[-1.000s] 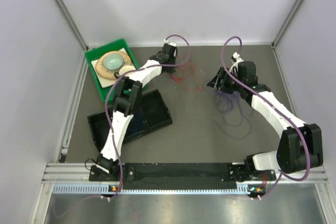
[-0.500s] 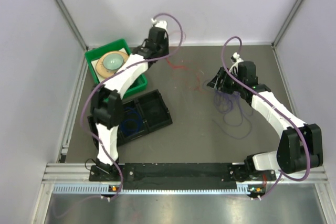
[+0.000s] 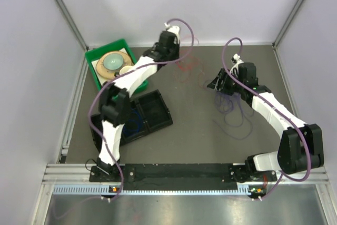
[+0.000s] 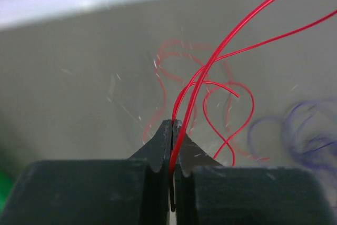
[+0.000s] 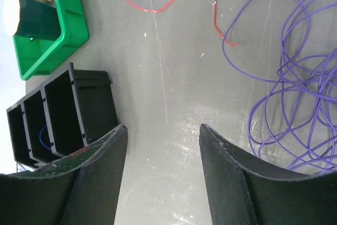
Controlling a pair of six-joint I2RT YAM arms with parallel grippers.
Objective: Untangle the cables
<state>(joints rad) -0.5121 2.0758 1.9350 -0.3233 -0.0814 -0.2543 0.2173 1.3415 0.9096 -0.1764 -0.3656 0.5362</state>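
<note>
My left gripper [image 4: 172,122] is shut on the red cable [image 4: 210,67], which runs up from between the closed fingertips and hangs in loops above the grey table. From above, the left gripper [image 3: 170,43] is near the back wall, with the red cable [image 3: 187,67] trailing to its right. The purple cable [image 3: 231,110] lies in loose loops under my right arm. My right gripper [image 3: 218,84] is open and holds nothing. In its wrist view, the right gripper [image 5: 163,127] hovers over bare table, left of the purple cable [image 5: 295,77]. A blue cable [image 5: 45,138] sits in the black tray.
A green bin [image 3: 93,72] holding a plate and a bowl stands at the back left. The black compartment tray [image 3: 158,110] lies in front of it, under the left arm. Grey walls close in the table on three sides.
The left gripper has shut on the red cable, lifted it toward the back wall, then shifted slightly right; the red loops have been drawn backward. The right arm has not moved.
</note>
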